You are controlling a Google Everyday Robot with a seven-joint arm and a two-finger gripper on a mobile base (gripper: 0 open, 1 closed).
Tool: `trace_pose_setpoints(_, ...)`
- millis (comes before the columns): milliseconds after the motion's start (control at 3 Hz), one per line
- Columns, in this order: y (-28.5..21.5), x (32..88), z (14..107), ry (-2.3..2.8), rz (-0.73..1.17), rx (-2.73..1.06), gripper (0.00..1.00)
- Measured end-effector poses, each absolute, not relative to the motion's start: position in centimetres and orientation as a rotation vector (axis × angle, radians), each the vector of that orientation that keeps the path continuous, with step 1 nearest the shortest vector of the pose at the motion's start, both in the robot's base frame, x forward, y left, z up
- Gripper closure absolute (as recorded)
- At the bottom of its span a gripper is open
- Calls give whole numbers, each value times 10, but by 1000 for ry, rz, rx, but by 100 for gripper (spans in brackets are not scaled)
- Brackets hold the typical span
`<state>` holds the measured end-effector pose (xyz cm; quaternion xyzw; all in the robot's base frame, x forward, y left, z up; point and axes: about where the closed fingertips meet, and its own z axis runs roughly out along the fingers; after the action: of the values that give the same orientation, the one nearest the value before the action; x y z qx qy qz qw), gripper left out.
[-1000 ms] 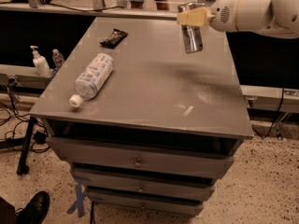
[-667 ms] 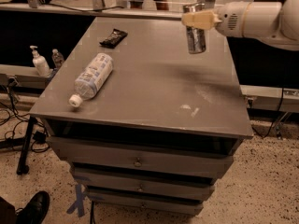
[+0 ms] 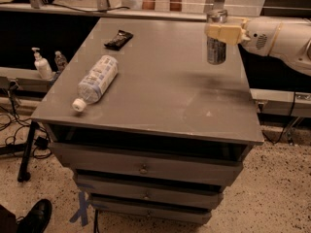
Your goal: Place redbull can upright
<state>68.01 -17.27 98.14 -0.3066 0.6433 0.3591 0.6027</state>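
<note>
The redbull can is a slim silver can held upright in the air above the right rear part of the grey cabinet top. My gripper comes in from the right on a white arm and is shut on the can's upper part with its cream-coloured fingers. The can's bottom hangs a little above the surface, and its shadow falls on the top below it.
A clear plastic water bottle with a white cap lies on its side at the left. A flat black snack wrapper lies at the back left. Drawers are below the top. A soap dispenser stands on a low shelf at left.
The arm has moved the can slightly right and toward the front, and the can has turned from a slight tilt to nearly upright.
</note>
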Motion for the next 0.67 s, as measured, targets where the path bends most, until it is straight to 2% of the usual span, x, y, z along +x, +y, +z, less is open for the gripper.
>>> trace_pose_setpoints(667,-206,654,958,1310,908,-719,100)
